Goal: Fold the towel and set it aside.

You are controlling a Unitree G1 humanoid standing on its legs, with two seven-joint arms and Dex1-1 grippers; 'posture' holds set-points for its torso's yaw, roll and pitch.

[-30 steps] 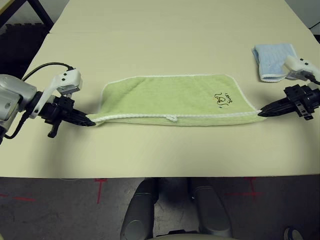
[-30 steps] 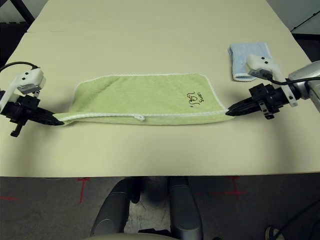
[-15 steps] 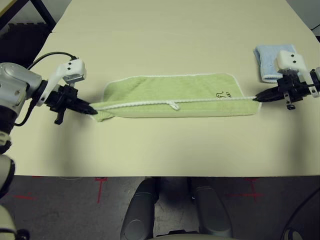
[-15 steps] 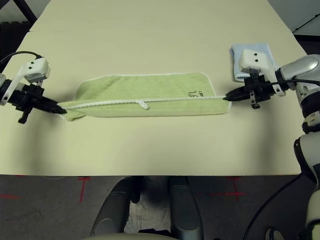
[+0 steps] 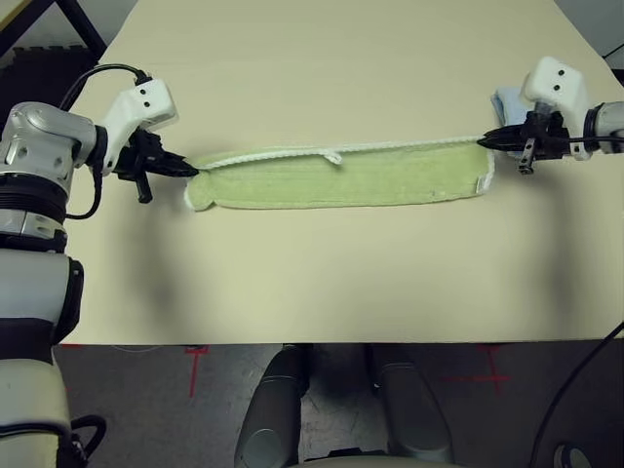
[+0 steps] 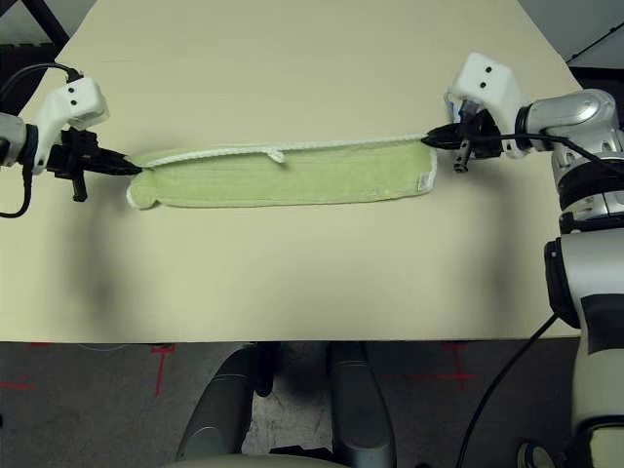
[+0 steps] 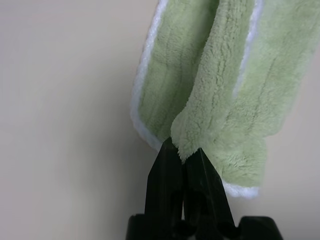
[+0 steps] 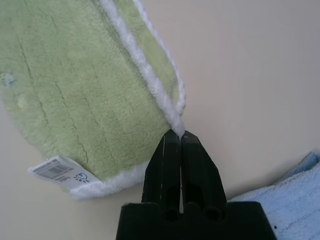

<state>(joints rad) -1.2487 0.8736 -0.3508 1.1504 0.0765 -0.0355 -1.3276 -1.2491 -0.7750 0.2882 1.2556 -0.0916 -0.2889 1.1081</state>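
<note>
1. Two pincers are gripping opposite ends of the towel, which is lying as a long, narrow green strip across the middle of the head-camera frame, on the pale surface.
2. At the left of the frame, the left pincer is pinching the towel's left end; the left wrist view is showing its black fingers pressed together on a bunched fold of green terry cloth.
3. At the upper right of the frame, the right pincer is clamping the towel's upper right corner; the right wrist view is showing its fingers closed on the white stitched edging.
4. Running between the two pincers, that white edging is forming the strip's upper edge, with a small white loop sticking out near its middle.
5. Below that edge, the folded body of the towel is resting flat on the surface, its left end rounded and its right end finished in white trim.
6. Showing in the right wrist view, a small white label is hanging from the towel's edge at the lower left of that frame.
7. Peeking out beside the right pincer, a light blue cloth is lying at the upper right of the frame, close to the towel's right end.
</note>
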